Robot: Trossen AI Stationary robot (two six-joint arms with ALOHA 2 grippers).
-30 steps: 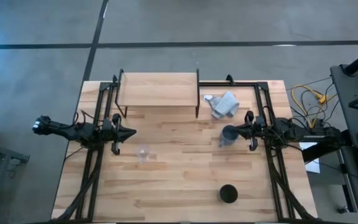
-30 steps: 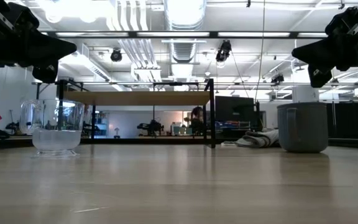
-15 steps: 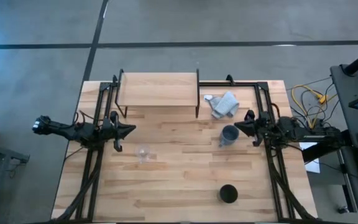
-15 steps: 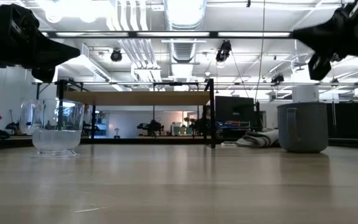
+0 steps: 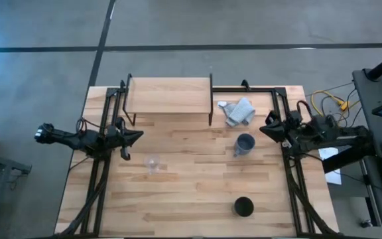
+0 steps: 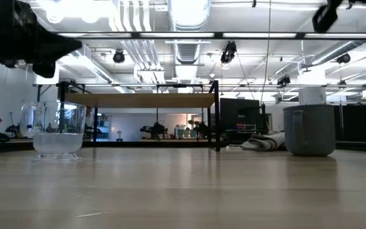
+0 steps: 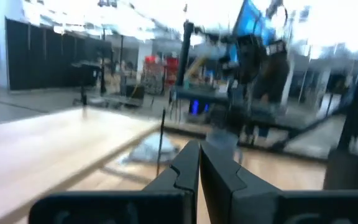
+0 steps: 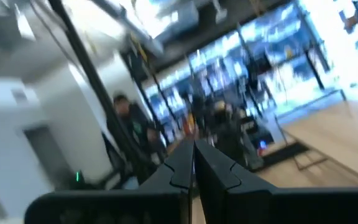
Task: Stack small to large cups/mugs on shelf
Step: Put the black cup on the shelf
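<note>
**Operator:** Report end effector status and object positions.

**Technician:** In the high view, the left end effector [image 5: 136, 135] sits at centre left, fingers pressed together, carrying nothing. The right end effector [image 5: 268, 129] sits at centre right, fingers likewise closed and empty, just beside the blue-grey mug [image 5: 244, 143]. The glass cup [image 5: 152, 163] stands left of centre on the desk [image 5: 197, 199], near the left end effector. The black cup [image 5: 243, 206] stands at lower right. The shelf [image 5: 170, 95] at upper centre holds none of the three. A grey cloth [image 5: 239, 111] lies between the shelf and the mug.

**Operator:** Recommended procedure for the current step?

**Technician:** No vessel is gripped, so the step is judged to be the first pickup.
1. Open the fingers fully before descending.
2. Approach the glass cup from above and close on its rim or wall, not its handle.
3. Lift vertically and clear the shelf's black legs.
4. Leave shelf space for the remaining two vessels in size order.
</note>
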